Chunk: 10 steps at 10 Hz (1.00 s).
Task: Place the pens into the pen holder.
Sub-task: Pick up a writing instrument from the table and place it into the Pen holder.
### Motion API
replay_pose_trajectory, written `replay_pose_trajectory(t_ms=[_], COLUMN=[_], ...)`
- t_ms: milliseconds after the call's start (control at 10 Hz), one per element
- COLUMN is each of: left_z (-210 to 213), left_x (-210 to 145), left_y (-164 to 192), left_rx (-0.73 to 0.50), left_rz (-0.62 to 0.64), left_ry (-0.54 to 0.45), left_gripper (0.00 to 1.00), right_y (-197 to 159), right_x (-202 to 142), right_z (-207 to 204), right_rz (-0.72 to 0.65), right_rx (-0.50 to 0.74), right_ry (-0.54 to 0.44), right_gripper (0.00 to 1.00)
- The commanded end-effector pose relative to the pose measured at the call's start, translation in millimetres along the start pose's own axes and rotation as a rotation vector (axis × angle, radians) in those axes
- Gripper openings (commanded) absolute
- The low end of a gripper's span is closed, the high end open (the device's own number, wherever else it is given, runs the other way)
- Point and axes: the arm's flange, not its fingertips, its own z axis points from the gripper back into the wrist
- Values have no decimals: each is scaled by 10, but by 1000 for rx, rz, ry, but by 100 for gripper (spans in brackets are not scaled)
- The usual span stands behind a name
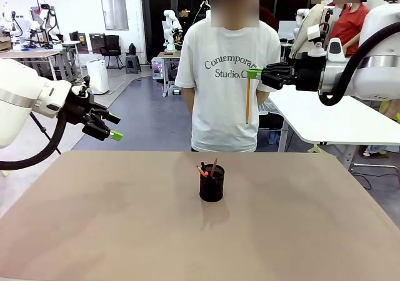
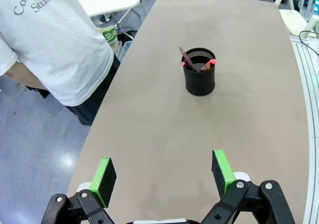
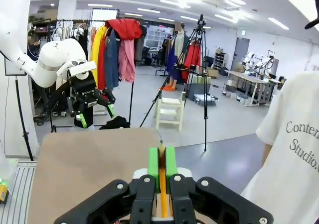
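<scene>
The small black cylindrical metal-mesh pen holder (image 1: pixel 212 184) stands upright near the middle of the brown tabletop (image 1: pixel 94 231), and at least three of the thin pens already sit inside it, among them a reddish-brown pen (image 2: pixel 185 56) leaning against the rim and a black pen with a red end (image 2: pixel 209 63) beside it, both poking out of the top. The last one, a yellow-orange, pencil-like pen (image 1: pixel 248 103), is not yet in. It hangs straight down from the right pincer (image 1: pixel 255 74), whose green pads are clamped tight on its upper end, high in the air in front of the person in the white T-shirt (image 1: pixel 228 75) and well apart from the holder, beyond the far edge of the tabletop. The left pincer (image 1: pixel 111 127) hovers over the left side with its jaws spread wide and nothing between them. By this reckoning most of the job is done; what remains is to carry the last pen over the cup's mouth, lower its tip inside and let go.
</scene>
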Motion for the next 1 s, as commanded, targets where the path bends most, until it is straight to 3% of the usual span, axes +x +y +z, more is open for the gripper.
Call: replay_pose_trajectory(t_ms=[0, 200, 500, 900], left_z=[38, 38, 38, 38], left_x=[-2, -2, -2, -2], left_y=[7, 7, 7, 7], left_rx=[-10, -10, -10, -10], left_rz=[1, 1, 1, 1], left_ry=[-5, -5, -5, -5], left_gripper=[100, 100, 100, 100], right_y=[43, 14, -161, -353], right_x=[46, 19, -253, -623], right_z=[-17, -12, -217, -571], right_rz=[27, 4, 112, 57], right_rx=[6, 3, 86, 183], right_ry=[-6, -1, -113, -96], right_gripper=[0, 0, 0, 0])
